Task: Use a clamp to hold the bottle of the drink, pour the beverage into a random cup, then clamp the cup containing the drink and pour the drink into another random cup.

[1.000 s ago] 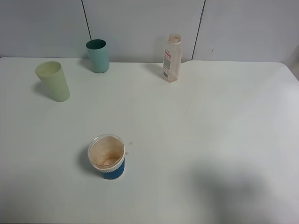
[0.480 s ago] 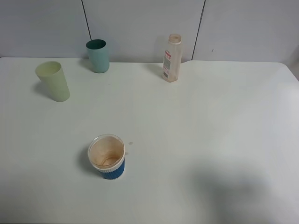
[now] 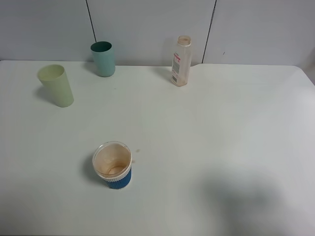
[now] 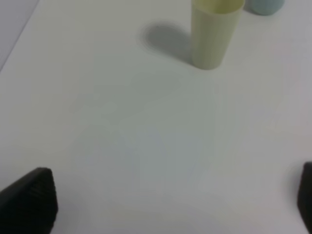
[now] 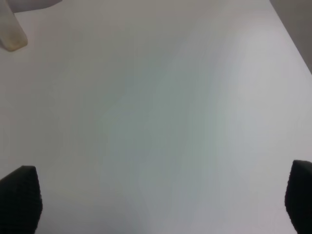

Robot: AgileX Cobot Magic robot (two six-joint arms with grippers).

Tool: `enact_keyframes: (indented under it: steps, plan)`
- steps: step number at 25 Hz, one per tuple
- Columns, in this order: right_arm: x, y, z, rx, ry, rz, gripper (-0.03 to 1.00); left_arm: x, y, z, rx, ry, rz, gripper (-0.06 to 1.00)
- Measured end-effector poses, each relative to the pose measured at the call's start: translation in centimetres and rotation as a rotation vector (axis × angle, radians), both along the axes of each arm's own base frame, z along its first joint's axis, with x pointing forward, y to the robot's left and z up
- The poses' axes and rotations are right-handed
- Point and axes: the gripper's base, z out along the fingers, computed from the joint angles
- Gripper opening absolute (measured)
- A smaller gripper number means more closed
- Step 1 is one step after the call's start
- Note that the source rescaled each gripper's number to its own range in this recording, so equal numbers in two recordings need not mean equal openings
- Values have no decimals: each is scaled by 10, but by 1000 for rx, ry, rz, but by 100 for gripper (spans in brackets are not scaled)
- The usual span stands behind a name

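Standing bottle: the drink bottle [image 3: 180, 61] is upright near the far edge of the table [image 3: 221, 128], right of centre in the exterior high view, close to the wall [image 3: 147, 24]; it has a pale body, a red-and-white label and an open neck. Only its lower corner [image 5: 10, 34] shows in the right wrist view.
Bottle contact: nothing touches it; no gripper is near it.
Teal cup: a teal cup [image 3: 103, 59] stands upright at the far edge, well to the left of the bottle, mouth up. In the left wrist view only a blurred sliver of it [image 4: 264, 6] shows.
Pale green cup: a light yellow-green cup [image 3: 56, 85] stands nearer the left side of the table, a little in front of the teal cup and apart from it; it appears again in the left wrist view [image 4: 212, 31], casting a shadow on the table.
Sleeved cup: a clear cup with a blue ribbed sleeve [image 3: 113, 165] stands in the near left part of the table, well apart from the other three; its inside looks brownish-stained.
Left gripper: the left gripper [image 4: 170, 204] hangs over bare table, spread wide, with one dark fingertip [image 4: 29, 200] at each side of the view and nothing between them.
Right gripper: the right gripper [image 5: 161, 202] is likewise spread wide over bare table, one dark fingertip [image 5: 20, 197] at each edge, empty.
Arms in high view: neither arm shows; a soft shadow lies on the near right of the table.
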Motion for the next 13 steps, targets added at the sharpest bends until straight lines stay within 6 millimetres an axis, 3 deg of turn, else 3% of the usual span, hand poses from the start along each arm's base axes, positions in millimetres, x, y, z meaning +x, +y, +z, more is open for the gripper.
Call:
enact_keyframes:
  steps: [13]
  plan:
    - [0,0,0,0,0,0,100,0,0,0,1,-1,-1,100]
